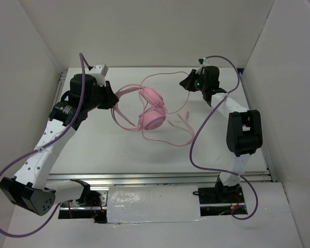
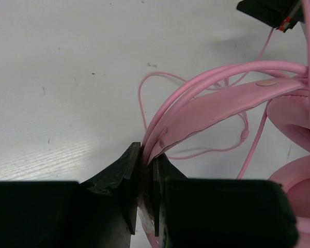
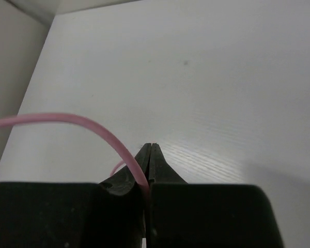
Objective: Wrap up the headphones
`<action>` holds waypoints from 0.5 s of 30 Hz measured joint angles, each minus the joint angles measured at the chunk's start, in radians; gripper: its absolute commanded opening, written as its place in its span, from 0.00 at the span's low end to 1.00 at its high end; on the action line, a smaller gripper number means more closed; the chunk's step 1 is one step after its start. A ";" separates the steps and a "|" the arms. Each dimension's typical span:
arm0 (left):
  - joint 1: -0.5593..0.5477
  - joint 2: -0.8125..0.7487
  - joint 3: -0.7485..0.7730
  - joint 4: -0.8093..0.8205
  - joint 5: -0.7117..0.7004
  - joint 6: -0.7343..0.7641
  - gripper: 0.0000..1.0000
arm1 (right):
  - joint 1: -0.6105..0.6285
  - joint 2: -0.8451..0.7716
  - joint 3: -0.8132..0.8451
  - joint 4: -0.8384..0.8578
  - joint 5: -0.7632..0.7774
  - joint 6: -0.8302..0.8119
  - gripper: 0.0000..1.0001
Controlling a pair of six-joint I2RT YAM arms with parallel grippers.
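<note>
Two claws closed: left claw (image 2: pixel 146 155) pinches the headband (image 2: pixel 222 103); right claw (image 3: pixel 151 147) pinches the cord (image 3: pixel 67 120) arcing off to its left. Advice: hold the headphones (image 1: pixel 152 111) steady and wind the cord under light tension.

Bright, even light on the white table (image 1: pixel 144 150) — soft shadows, and the near fingers (image 3: pixel 206 217) blur dark.

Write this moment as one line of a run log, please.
left claw: shut on headband | right claw: shut on cord | ear cups: hanging above table
</note>
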 measured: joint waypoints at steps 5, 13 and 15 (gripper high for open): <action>0.021 -0.014 -0.020 0.019 0.019 -0.008 0.00 | -0.115 -0.012 0.010 -0.069 0.064 0.032 0.00; 0.052 -0.022 -0.037 0.075 0.126 -0.023 0.00 | -0.099 -0.001 0.092 -0.222 0.102 -0.002 0.00; 0.065 -0.011 -0.002 0.077 0.161 -0.033 0.00 | -0.074 0.005 0.106 -0.244 0.109 -0.010 0.00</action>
